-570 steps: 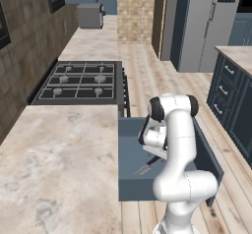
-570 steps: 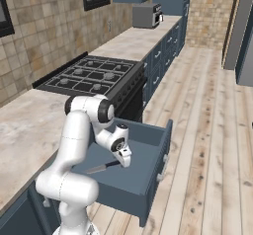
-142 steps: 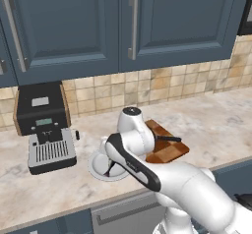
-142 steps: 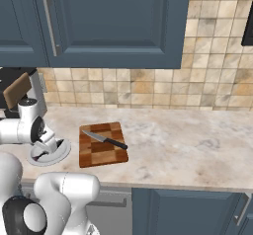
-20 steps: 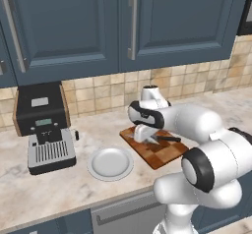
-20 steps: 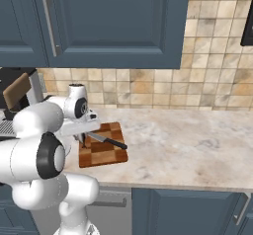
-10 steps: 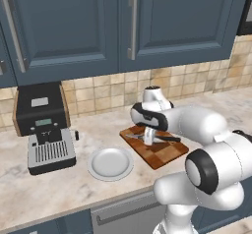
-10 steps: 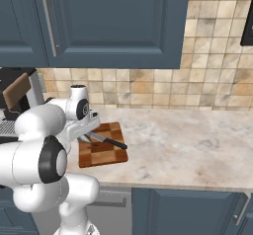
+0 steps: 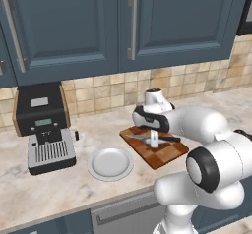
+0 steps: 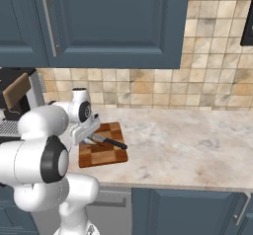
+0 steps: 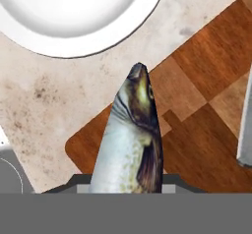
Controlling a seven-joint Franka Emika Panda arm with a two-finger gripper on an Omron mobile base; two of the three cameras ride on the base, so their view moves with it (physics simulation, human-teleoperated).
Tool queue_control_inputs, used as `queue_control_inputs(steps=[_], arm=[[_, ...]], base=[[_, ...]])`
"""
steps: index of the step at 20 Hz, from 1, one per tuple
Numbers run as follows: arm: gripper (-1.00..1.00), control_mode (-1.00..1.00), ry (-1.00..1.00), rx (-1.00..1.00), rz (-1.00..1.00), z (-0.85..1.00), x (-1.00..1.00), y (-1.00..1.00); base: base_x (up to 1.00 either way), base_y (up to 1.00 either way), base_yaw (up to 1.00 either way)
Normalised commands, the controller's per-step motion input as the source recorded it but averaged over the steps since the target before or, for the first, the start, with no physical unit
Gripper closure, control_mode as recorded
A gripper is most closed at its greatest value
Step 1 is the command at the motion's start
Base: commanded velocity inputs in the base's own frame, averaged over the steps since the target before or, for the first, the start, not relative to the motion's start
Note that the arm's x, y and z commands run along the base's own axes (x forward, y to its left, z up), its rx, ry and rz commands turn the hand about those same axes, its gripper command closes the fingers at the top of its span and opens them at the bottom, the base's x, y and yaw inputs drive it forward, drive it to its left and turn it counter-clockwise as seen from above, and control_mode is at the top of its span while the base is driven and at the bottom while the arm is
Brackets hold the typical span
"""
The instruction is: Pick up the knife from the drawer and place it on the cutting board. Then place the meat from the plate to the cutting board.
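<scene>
Between the claw's [image 9: 154,140] jaws sits the meat [image 11: 130,142], a slim silvery-grey fish clamped around its middle, with its head pointing away from the hand. Directly below the claw lies the cutting board [image 9: 165,154], its checkered brown squares under the fish's body, and the fish's head reaches out past the board's corner over the marbled counter [image 9: 59,189]. Just beside the claw, on the same board, rests the knife [image 10: 106,141], black handle and grey blade flat on the wood; a strip of the blade shows at the edge of the hand view. Beyond the fish's head, off the board, stands the round white plate [image 9: 110,162], bare. Farther out past the plate, a black and grey coffee machine [image 9: 45,127] stands against the tiled wall.
</scene>
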Motion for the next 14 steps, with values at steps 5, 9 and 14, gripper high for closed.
queue_control_inputs(steps=[5, 9, 14], arm=[[1.00, -1.00, 0.00, 0.02, 0.06, -0.16, 0.00, 0.00], [1.00, -1.00, 0.00, 0.07, 0.07, -0.26, 0.00, 0.00], [1.00, -1.00, 0.00, 0.03, 0.02, -0.19, 0.00, -0.09]], base=[[0.00, 0.00, 0.00], [0.00, 0.00, 0.00], [0.00, 0.00, 0.00]])
